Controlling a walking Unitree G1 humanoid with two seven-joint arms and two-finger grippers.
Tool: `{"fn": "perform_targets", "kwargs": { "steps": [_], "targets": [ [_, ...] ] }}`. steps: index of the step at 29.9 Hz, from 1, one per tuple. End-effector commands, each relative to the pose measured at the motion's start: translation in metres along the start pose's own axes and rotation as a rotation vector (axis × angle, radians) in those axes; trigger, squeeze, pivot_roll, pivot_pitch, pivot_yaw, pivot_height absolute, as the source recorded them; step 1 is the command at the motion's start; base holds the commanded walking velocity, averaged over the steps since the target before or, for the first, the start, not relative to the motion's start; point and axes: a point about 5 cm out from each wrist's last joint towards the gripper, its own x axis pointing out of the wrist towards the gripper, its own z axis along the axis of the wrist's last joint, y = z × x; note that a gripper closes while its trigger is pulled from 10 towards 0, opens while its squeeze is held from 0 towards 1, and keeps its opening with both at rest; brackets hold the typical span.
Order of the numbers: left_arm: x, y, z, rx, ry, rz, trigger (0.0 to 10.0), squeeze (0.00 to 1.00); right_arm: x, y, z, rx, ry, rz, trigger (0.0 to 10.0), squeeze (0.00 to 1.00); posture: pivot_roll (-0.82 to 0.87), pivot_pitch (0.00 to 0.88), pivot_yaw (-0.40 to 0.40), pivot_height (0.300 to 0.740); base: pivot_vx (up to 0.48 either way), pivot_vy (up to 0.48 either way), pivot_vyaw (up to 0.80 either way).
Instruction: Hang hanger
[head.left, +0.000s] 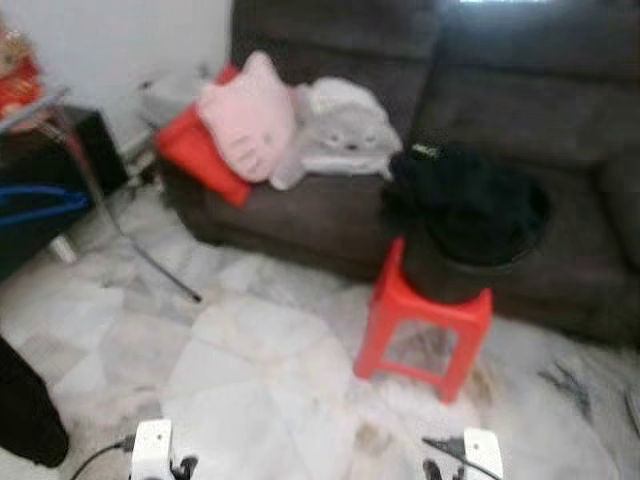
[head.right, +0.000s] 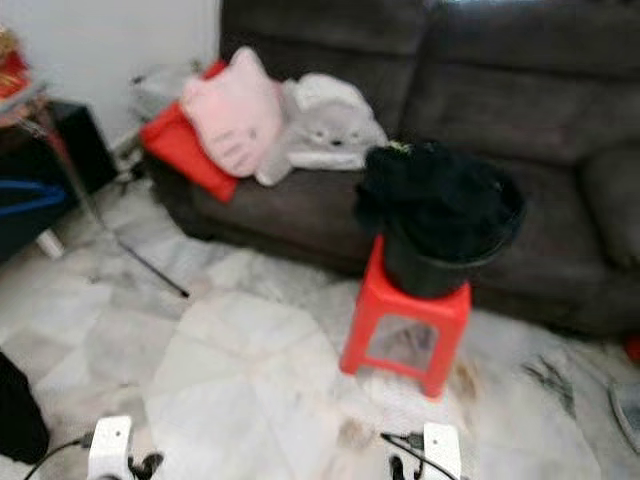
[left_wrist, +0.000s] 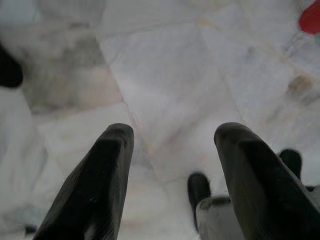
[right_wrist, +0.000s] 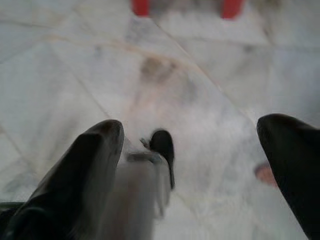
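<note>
In the left eye view, a black bucket (head.left: 470, 240) heaped with dark clothes is seen on a red stool (head.left: 425, 325) before the sofa (head.left: 520, 90); a blue hanger (head.left: 40, 205) is seen far left. In the wrist views, the left gripper (left_wrist: 172, 150) and right gripper (right_wrist: 190, 145) are held spread over the marble floor (left_wrist: 165, 65), nothing between their fingers.

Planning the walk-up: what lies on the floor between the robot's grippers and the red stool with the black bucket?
Bare marble floor, with a brownish stain, separates the left gripper and right gripper from the red stool holding the black bucket, as the eye views show.
</note>
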Motion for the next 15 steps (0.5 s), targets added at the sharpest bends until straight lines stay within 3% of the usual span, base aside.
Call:
{"fn": "perform_targets", "kwargs": {
  "steps": [1,15],
  "targets": [
    [-0.0014,0.0037,-0.0052,-0.005,0.021,0.012,10.0,0.00,0.0012,0.0039,0.0037,0.006,-0.011,0.009,10.0,0.00,-0.06,0.000,0.052,0.740,0.000,0.000,-0.66],
    [-0.0011,0.0030,-0.0039,0.001,0.018,0.002,10.0,0.00,0.0015,0.0037,0.0048,0.009,-0.014,0.005,10.0,0.00,-0.06,0.000,0.052,0.740,0.000,0.000,-0.65]
  ]
}}
